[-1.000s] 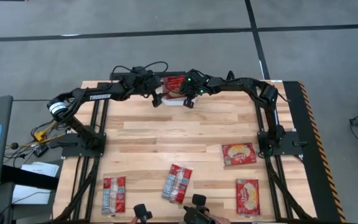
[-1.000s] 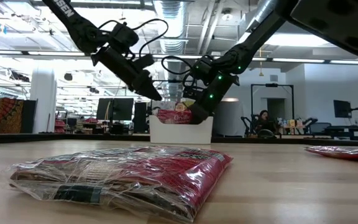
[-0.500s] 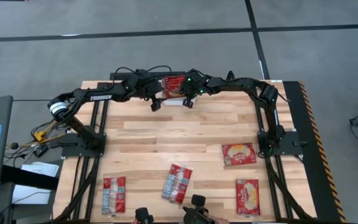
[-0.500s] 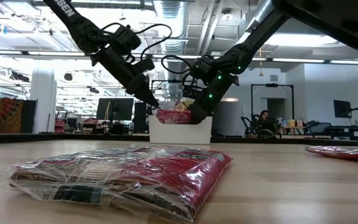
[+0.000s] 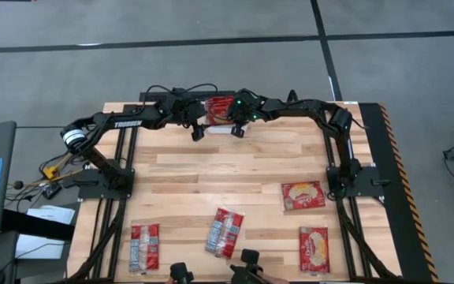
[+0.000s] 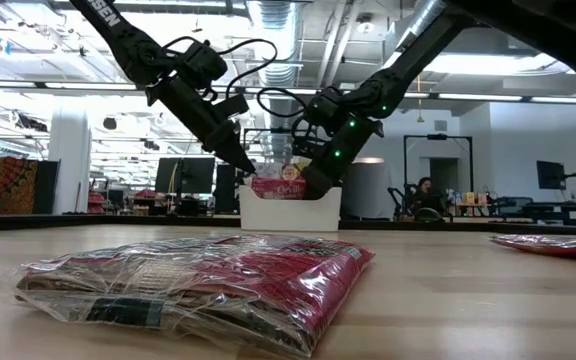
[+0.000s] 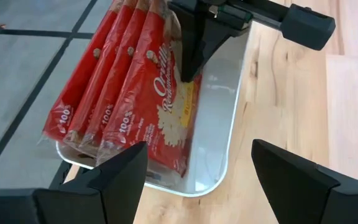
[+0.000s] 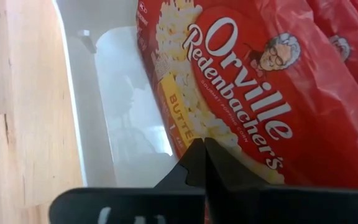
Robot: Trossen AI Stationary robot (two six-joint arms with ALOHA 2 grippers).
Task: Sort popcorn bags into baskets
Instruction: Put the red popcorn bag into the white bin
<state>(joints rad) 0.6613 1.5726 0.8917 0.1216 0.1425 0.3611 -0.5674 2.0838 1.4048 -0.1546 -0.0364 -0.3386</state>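
Observation:
A white bin [image 5: 217, 130] [image 6: 290, 210] stands at the table's far edge. Several red popcorn packets [image 5: 219, 106] [image 7: 129, 93] stand in it on their lower edges, leaning together. My right gripper [image 8: 201, 149] [image 7: 188, 71] is shut, its tips against the frontmost packet [image 8: 260, 93]. My left gripper [image 7: 197, 149] [image 5: 198, 132] hovers open just left of the bin, touching nothing. Several more packets lie flat near the near edge [image 5: 144, 246] [image 5: 225, 232] [image 5: 303, 195] [image 5: 314, 248]. My right gripper presses its shut fingertips [image 7: 190, 59] against the printed face of the frontmost packet, low on it by the yellow patch [image 8: 182, 121]. The fingers slant down into the bin from above. The packet stands on its lower edge in the bin, leaning on the others.
A gap of bare bin floor [image 7: 213, 118] lies in front of the standing packets. Both arms crowd the far edge above the bin. The closest loose packet [image 6: 198, 285] fills the low view's foreground; another [image 6: 553, 243] lies at the right.
My left gripper has barely moved and stayed open. My right gripper has kept its shut tips against the front packet.

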